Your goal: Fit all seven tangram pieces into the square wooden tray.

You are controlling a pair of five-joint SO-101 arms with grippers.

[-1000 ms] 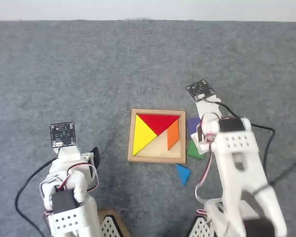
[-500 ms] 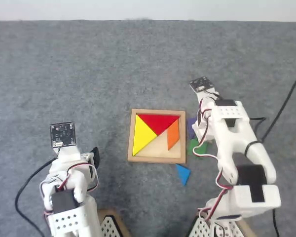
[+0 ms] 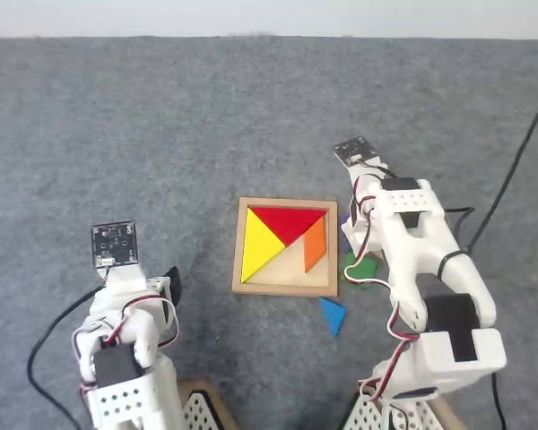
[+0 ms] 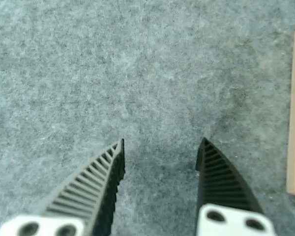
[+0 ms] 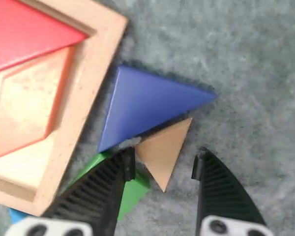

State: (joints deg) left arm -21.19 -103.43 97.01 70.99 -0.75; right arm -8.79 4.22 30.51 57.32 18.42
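Right gripper (image 5: 165, 152), fingers apart, above a small tan triangle (image 5: 162, 145) just right of the square wooden tray (image 3: 287, 202); left gripper (image 4: 162, 143), fingers likewise spread, at lower left.

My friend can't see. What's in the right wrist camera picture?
The right gripper, open, hangs over a small tan triangle, one finger on each side. A dark blue triangle lies against it, beside the wooden tray, and a green piece pokes out under one finger. The tray holds a red piece and an orange piece.
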